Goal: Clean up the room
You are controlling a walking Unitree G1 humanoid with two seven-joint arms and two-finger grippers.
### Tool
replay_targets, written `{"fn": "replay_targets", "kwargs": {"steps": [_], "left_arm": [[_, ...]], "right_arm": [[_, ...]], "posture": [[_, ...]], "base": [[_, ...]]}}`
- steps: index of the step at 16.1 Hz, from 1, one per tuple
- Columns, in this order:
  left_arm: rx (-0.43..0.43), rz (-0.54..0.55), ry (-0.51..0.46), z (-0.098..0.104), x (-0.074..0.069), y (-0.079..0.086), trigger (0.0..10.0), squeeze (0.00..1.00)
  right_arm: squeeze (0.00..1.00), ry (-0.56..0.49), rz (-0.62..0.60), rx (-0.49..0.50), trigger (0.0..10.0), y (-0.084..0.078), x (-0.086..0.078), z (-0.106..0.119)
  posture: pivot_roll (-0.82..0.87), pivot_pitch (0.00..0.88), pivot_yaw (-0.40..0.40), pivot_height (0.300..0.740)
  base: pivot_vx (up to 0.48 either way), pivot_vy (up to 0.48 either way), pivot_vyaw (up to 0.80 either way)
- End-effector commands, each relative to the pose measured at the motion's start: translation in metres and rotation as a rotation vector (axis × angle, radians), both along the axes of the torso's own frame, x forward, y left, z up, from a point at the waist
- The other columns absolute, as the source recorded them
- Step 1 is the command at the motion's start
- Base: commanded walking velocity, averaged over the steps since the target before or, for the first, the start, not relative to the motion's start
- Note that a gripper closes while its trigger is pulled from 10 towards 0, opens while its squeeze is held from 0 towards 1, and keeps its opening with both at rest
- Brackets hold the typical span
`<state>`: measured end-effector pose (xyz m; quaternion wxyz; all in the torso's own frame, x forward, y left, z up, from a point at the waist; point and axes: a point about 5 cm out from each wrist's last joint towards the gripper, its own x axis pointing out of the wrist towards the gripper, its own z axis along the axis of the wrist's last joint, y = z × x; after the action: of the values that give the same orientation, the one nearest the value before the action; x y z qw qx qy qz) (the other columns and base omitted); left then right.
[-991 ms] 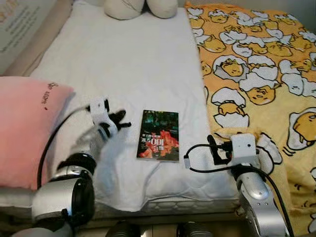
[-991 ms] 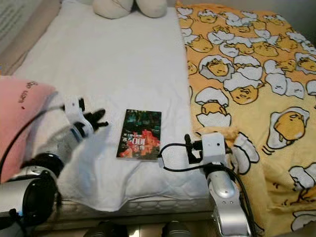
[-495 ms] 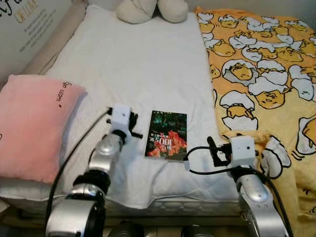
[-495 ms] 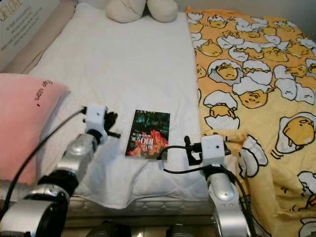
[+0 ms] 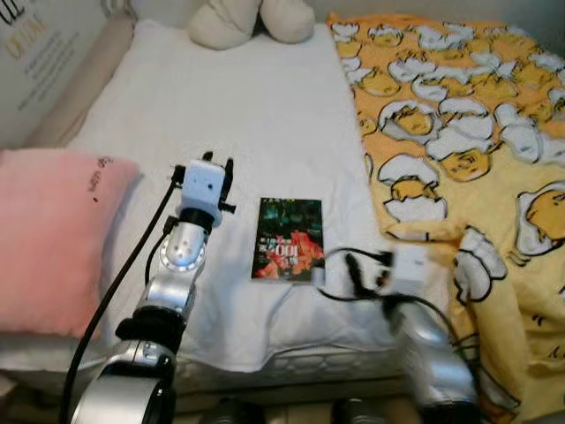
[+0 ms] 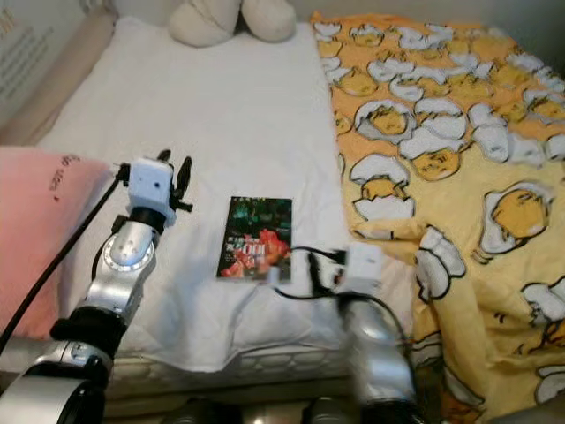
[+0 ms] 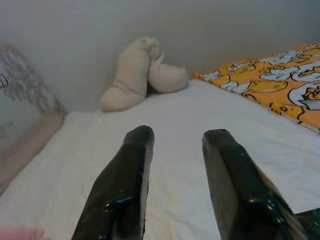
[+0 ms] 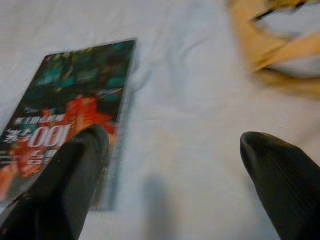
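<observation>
A dark paperback book (image 5: 289, 238) with a red-and-green cover lies flat on the white bed sheet (image 5: 247, 115). My left gripper (image 5: 219, 166) hovers just left of the book, pointing up the bed. Its fingers (image 7: 131, 165) stand apart with nothing between them. My right gripper (image 5: 351, 268) is blurred, low over the sheet at the book's near right corner. In the right wrist view its fingers (image 8: 75, 170) are spread wide, one over the book (image 8: 70, 110) and one over bare sheet, holding nothing.
A pink pillow (image 5: 53, 238) lies at the left edge of the bed. A yellow blanket (image 5: 459, 132) with egg cartoons covers the right half. A cream plush (image 5: 252, 18) sits at the head. The mattress front edge (image 5: 282, 367) is close below.
My left gripper has turned from facing the book to pointing up the bed. My right gripper has slid left toward the book's corner and is blurred. The camera has shifted.
</observation>
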<state>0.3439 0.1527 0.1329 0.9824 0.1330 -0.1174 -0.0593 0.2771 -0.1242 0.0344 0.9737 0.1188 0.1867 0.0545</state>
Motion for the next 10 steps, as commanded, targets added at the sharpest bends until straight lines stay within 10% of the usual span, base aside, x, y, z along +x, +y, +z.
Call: {"fn": "replay_targets", "kwargs": {"steps": [1,5,6,10], "left_arm": [[-0.001,-0.002,0.022,-0.002,-0.003,0.003,10.0,1.00],[-0.006,-0.008,0.018,0.003,-0.022,0.016,10.0,0.98],[-0.007,0.008,0.029,0.003,-0.027,0.021,10.0,0.00],[-0.007,0.027,0.060,0.003,-0.032,0.028,10.0,0.00]], "right_arm": [[0.00,-0.002,0.021,0.004,10.0,0.009,0.004,-0.002],[0.00,0.031,0.068,0.093,10.0,0.042,0.019,0.000],[0.00,0.044,0.077,0.085,10.0,0.048,0.019,-0.005],[0.00,0.046,0.093,0.070,10.0,0.058,0.024,-0.006]], "posture": [[-0.10,0.100,0.083,0.735],[0.02,0.135,0.085,0.735],[0.05,0.144,0.085,0.735],[0.05,0.144,0.074,0.735]], "base": [[0.000,0.000,0.00],[0.000,0.000,0.00],[0.000,0.000,0.00],[0.000,0.000,0.00]]}}
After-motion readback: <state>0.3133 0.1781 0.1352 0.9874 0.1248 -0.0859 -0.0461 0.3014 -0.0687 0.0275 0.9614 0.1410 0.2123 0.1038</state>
